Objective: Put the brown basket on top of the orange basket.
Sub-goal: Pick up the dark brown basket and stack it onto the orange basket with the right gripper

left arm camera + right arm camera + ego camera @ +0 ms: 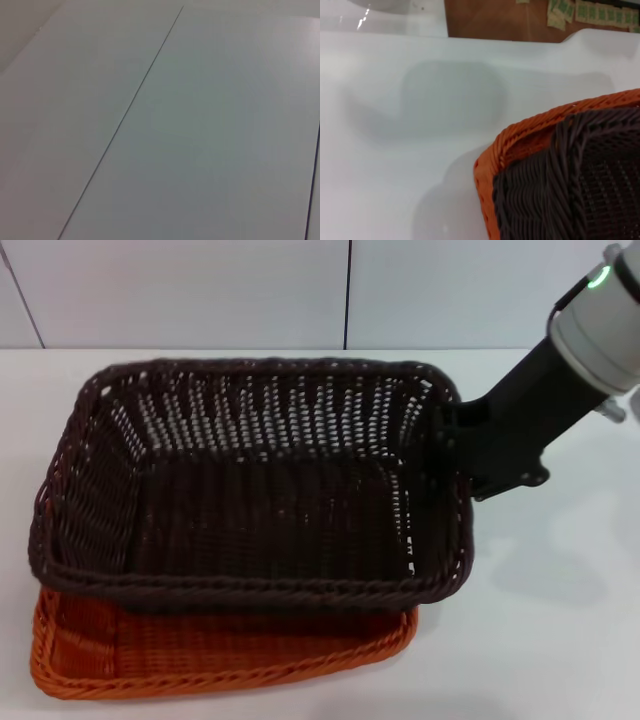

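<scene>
The brown basket (260,510) sits over the orange basket (200,650) and covers most of it. Only the orange basket's near side and left corner show beneath. My right gripper (447,435) reaches in from the upper right and is shut on the brown basket's right rim, with its fingers largely hidden by the weave. In the right wrist view one corner of the brown basket (570,185) lies inside the orange basket's rim (492,165). My left gripper is out of view, and its wrist view shows only a plain white surface.
Both baskets rest on a white table (560,620) with white wall panels (200,290) behind. In the right wrist view the table's far edge gives way to a brown floor (495,20).
</scene>
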Robot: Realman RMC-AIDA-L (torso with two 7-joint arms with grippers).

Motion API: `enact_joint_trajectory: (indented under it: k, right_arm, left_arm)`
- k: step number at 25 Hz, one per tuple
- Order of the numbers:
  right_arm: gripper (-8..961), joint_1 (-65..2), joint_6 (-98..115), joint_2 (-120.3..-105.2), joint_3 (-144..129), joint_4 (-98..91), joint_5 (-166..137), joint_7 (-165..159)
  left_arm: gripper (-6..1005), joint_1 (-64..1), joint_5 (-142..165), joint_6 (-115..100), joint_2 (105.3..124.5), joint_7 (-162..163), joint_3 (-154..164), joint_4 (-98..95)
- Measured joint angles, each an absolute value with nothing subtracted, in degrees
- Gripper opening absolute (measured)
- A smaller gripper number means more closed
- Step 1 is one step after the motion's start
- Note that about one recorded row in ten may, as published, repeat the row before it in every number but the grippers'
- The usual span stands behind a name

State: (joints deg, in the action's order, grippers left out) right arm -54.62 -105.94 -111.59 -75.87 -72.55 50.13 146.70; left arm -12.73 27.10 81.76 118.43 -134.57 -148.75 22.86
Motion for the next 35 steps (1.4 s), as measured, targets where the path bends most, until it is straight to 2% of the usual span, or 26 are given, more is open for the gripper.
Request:
enact_joint_trajectory:
  k: [5, 17, 22, 25, 31, 35]
  right_arm:
    - [212, -56.38, -105.61, -113.54, -75.81, -71.26, 46.93, 147.92]
    - [220, -60.09, -104.67, -113.77, -75.22, -68.52, 46.51, 149.29]
    - [223, -62.82, -103.65, -114.36, -75.11, -64.68, 45.53, 150.41]
    - [224, -63.04, -102.17, -115.12, -74.82, -63.88, 45.41, 150.47]
    - [228, -62.59, -101.34, -117.76, -72.35, -63.25, 45.18, 149.62]
    - [231, -61.78, -101.18, -118.77, -72.97, -64.52, 43.87, 147.49]
  left_arm:
    - [546, -12.51, 27.24, 82.03, 118.37, -134.57, -148.66, 22.45]
    - [546, -12.48, 27.65, 82.31, 118.29, -134.56, -148.34, 22.34]
    - [545, -12.48, 27.76, 82.34, 118.30, -134.56, -148.34, 22.33]
    - [545, -12.23, 27.81, 82.54, 118.30, -134.56, -148.34, 22.23]
    - [545, -11.50, 27.85, 84.02, 118.29, -134.56, -148.15, 22.05]
    - [545, -10.95, 27.91, 84.82, 118.21, -134.56, -147.85, 22.06]
